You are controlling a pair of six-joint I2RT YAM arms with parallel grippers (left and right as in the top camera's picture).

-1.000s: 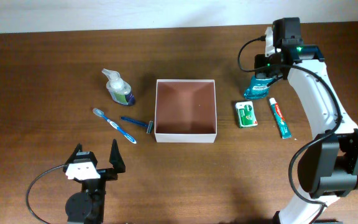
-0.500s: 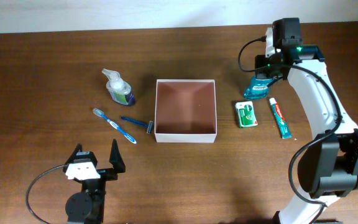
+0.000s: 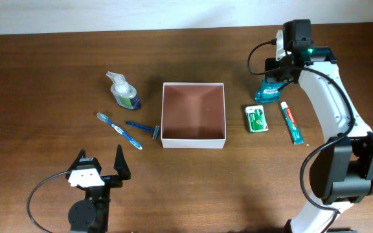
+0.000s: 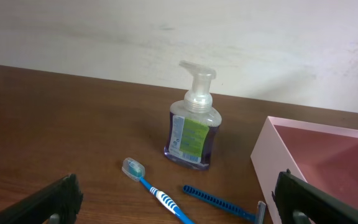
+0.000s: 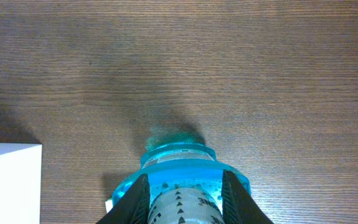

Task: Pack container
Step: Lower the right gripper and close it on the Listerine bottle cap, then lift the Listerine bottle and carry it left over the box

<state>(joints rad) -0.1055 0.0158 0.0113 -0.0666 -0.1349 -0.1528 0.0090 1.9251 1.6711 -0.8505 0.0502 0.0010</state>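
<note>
Mouthwash bottle: one, half hidden by right end effector, which flanked its cap; grip unclear.
Left end effector: stood wide.
Container: one.

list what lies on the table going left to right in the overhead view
pump bottle → container → green packet → toothpaste tube. Left out: the toothbrush and razor, which overlap the pump bottle's span, and the blue bottle, which overlaps the green packet.
</note>
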